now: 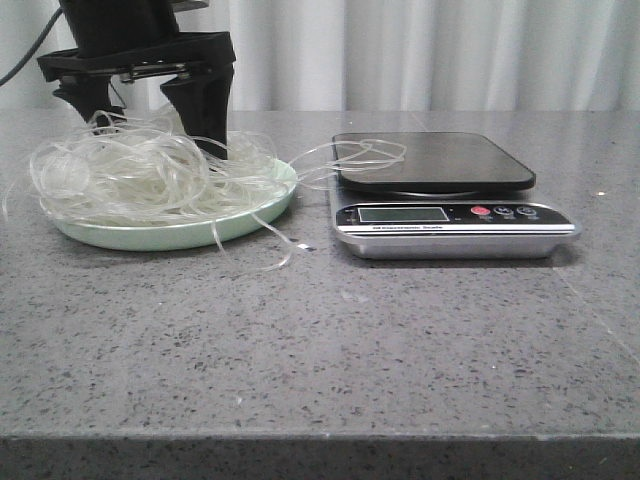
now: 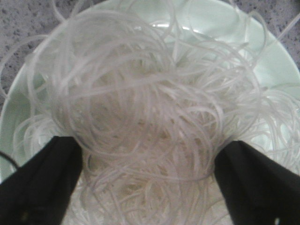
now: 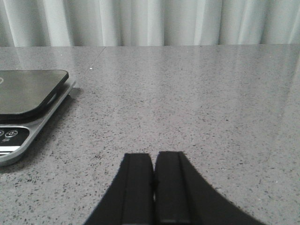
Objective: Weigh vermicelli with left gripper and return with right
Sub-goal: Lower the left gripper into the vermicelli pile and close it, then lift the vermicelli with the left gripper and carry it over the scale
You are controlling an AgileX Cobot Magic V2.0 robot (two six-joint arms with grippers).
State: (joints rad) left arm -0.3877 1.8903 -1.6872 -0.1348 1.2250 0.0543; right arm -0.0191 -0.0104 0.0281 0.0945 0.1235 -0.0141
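Straddling vermicelli on plate, left tool wide, strands trailing onto scale, right tool closed

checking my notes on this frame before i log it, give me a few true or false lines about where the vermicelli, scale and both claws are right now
1. The vermicelli lies on a pale green plate. True.
2. The left claw is shut and empty. False: its fingers stand wide open on either side of the noodle tangle.
3. The bulk of the noodles sits on the kitchen scale. False: only a few stray loops reach its dark platform; the tangle is on the plate.
4. The right claw is shut, holding nothing, over bare table. True.
5. The scale stands left of the plate in the front view. False: it stands to the plate's right.
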